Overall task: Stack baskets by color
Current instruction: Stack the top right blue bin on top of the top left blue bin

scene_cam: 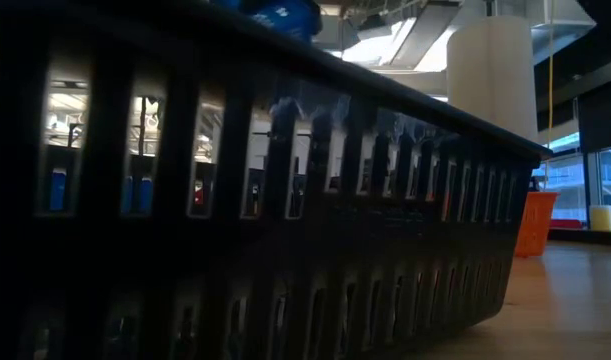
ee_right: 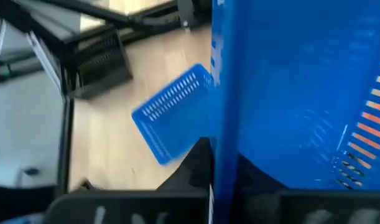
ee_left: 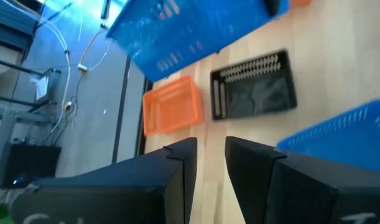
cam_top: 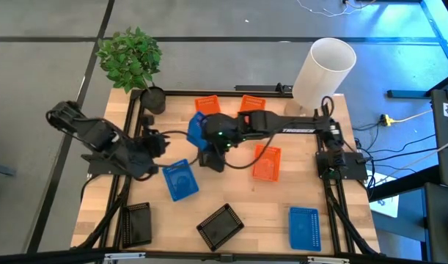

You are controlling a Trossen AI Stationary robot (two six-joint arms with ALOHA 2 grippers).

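High view: right gripper [cam_top: 202,139] reaches across the table's middle, jaws clamped on a blue basket [cam_top: 196,130] that is lifted and tilted, rim edge-on in the right wrist view [ee_right: 289,93]. Left gripper [cam_top: 156,141] sits just left of it, near the left rail, fingers [ee_left: 180,168] parted with a narrow gap and holding nothing. A second blue basket [cam_top: 180,180] lies flat on the wood just in front of the left gripper; a third blue basket [cam_top: 304,227] rests near the front right corner, well apart from the rest. Two orange baskets [cam_top: 207,105] [cam_top: 252,103] sit side by side along the back edge; a third orange basket [cam_top: 267,162] lies right of centre under the right arm. Black baskets: one [cam_top: 138,223] at the front left against the rail, one [cam_top: 221,225] at front centre, turned askew. Bare wood shows between the front-centre black basket and the front-right blue one. A potted plant [cam_top: 132,60] stands at the back left corner, a white cylinder [cam_top: 322,67] at the back right. Low view is filled by a black basket wall [scene_cam: 285,250].
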